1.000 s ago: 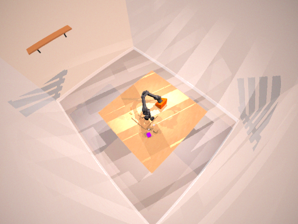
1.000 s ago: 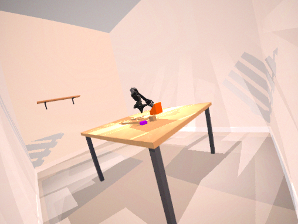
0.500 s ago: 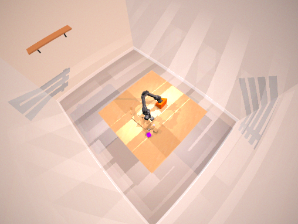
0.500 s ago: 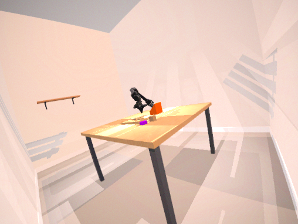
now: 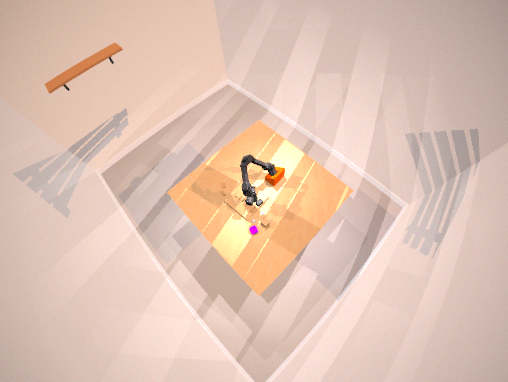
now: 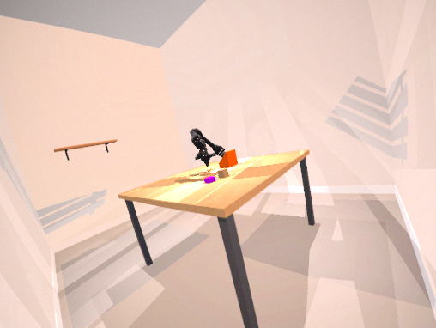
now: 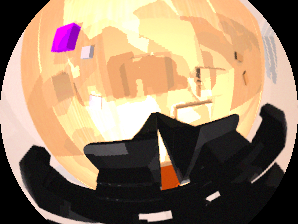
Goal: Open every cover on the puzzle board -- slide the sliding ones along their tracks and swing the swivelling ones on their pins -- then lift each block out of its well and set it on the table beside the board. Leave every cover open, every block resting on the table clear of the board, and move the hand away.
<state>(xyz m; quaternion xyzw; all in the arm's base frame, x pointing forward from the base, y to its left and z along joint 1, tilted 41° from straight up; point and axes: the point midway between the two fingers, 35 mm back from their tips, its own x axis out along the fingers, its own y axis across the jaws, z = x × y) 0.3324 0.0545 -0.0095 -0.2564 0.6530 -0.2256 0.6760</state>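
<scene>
The wooden puzzle board is almost the same colour as the table; a thin bar (image 5: pixel 236 210) (image 7: pixel 194 104) shows at it. Its covers and wells are too blurred to tell their state. My gripper (image 5: pixel 255 203) (image 6: pixel 208 165) (image 7: pixel 157 116) is shut and empty, pointing down above the board area and partly hiding it. A small pale block (image 5: pixel 253 220) (image 7: pixel 87 52) lies near a magenta block (image 5: pixel 253 230) (image 6: pixel 209 179) (image 7: pixel 65 38). A tan block (image 5: pixel 265 224) (image 6: pixel 223 173) is close by. Another small pale shape (image 5: pixel 263 213) (image 7: pixel 96 101) is nearer the gripper.
An orange wedge-shaped block (image 5: pixel 275 176) (image 6: pixel 228 159) stands by the arm's base. Two small wooden pieces (image 5: pixel 223 185) (image 7: pixel 238 56) lie on the far side from the magenta block. The wooden table (image 5: pixel 310 200) (image 6: pixel 257 176) carries everything; a wall shelf (image 5: pixel 84 68) (image 6: pixel 86 145) hangs well away.
</scene>
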